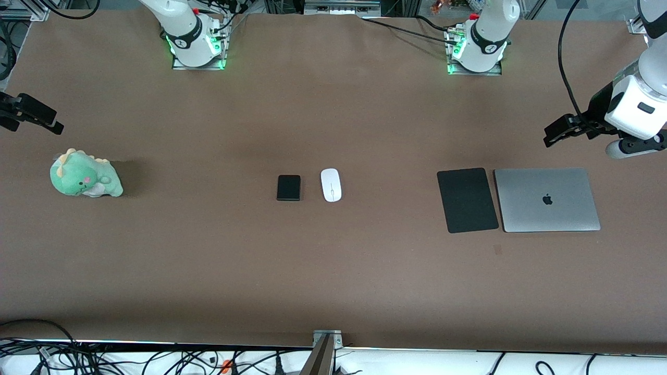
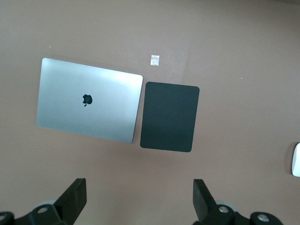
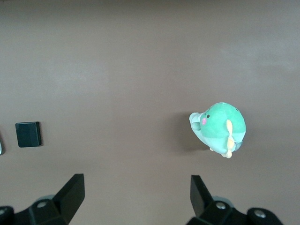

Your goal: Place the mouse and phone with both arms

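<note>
Mouse pad (image 1: 467, 200) and closed laptop (image 1: 546, 199) lie nearest the front camera, side by side and just apart, toward the left arm's end of the table. Nothing is placed yet.

The mouse (image 1: 331, 184) and the phone (image 1: 288, 187) are seen mid-table, flat, near each other but not touching, phone on the right arm's side of the mouse. Both are untouched and well apart from either gripper.

Left gripper (image 1: 560, 129): held in the air over bare table just farther from the front camera than the laptop, fingers (image 2: 75, 199) spread wide, nothing between them. Pad and laptop are framed in its wrist view; only an edge of the mouse shows.

Right gripper (image 1: 31, 115): held over the right arm's end of the table, above bare surface close to the green plush dinosaur (image 1: 85, 174), jaws released, nothing held. The phone is caught at the edge of its wrist view.

Step judged: pre-grasp, both arms parked outboard, no reach under way.

Next move, as a judgement: each arm is to be brought inward and down, left to mouse, right to phone. Low flat objects, so fingers must be set close to the table surface. Tight spacing between the two, so collision between grippers should be watched. Pad looks the likely mouse target; the phone's target cannot be told.
</note>
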Robot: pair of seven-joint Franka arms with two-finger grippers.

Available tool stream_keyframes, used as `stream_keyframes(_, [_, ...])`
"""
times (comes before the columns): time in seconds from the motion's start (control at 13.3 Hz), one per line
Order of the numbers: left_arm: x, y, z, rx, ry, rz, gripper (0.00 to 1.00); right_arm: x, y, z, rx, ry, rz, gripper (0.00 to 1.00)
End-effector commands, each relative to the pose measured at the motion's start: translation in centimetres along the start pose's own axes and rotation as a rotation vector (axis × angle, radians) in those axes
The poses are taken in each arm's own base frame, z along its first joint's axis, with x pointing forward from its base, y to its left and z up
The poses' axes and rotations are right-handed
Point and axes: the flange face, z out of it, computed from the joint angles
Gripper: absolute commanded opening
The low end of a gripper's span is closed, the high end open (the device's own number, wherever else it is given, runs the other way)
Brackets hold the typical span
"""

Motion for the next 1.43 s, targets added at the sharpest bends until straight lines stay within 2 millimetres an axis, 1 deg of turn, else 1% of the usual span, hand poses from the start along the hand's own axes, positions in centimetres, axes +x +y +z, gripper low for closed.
stream_keyframes(0.0, [0.53,-0.45,-0.81,0.006,0.01,0.014,1.0,-0.3,0.17,-0.19,-0.005,0.008,-0.009,1.0])
stream_keyframes(0.45, [0.78,-0.61,-0.92,0.014,0.011,0.018,1.0,-0.26,0.17,-0.1,-0.005,0.006,-0.011,1.0])
stream_keyframes(0.68, [0.8,-0.59,-0.83,0.014,0.007,0.129,1.0,-0.28,0.17,-0.09,-0.005,0.005,-0.011,1.0])
stream_keyframes(1.28, [0.8,-0.59,-0.83,0.014,0.007,0.131,1.0,-0.3,0.17,0.0,-0.005,0.002,-0.011,1.0])
stream_keyframes(1.35, [0.95,-0.49,-0.49,0.014,0.001,0.134,1.0,-0.3,0.17,0.0,-0.005,0.002,-0.011,1.0])
